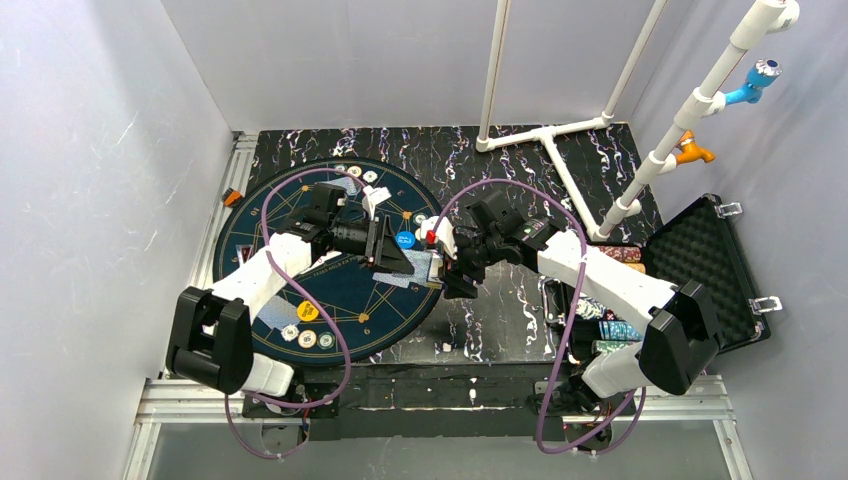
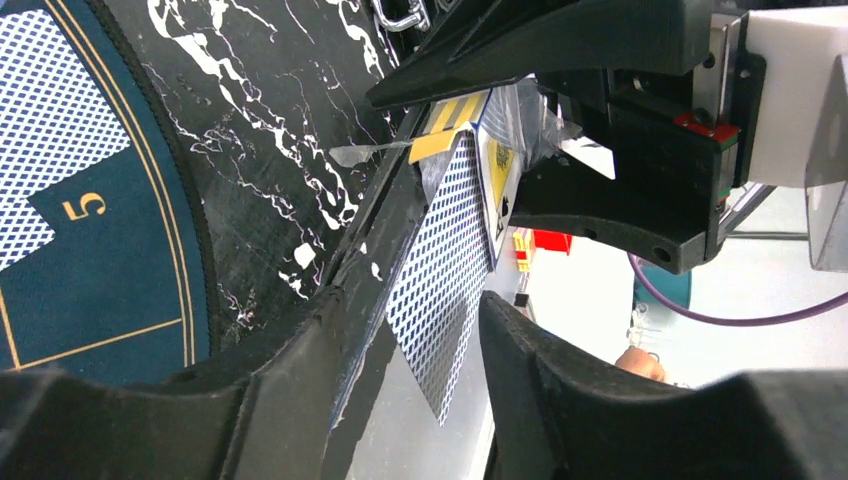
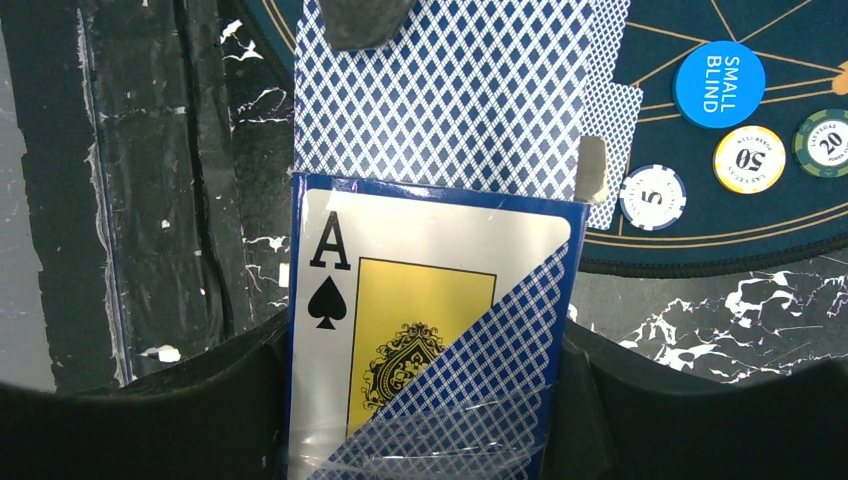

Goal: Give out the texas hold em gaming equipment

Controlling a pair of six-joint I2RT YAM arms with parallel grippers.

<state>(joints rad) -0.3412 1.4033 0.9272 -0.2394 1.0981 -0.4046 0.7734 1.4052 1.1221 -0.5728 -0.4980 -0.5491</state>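
The right end effector point(image 3: 425, 385) is clenched on a card box point(image 3: 400, 260) showing the ace of spades; playing cards point(image 3: 440, 90) stick out of its far end, between the released left end effector's point(image 2: 440, 280) parted fingers, over the mat's point(image 3: 660, 30) edge, near the chips point(image 3: 652, 197)

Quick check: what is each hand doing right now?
Left hand: open, with a playing card between its jaws.
Right hand: closed, holding the card pack.
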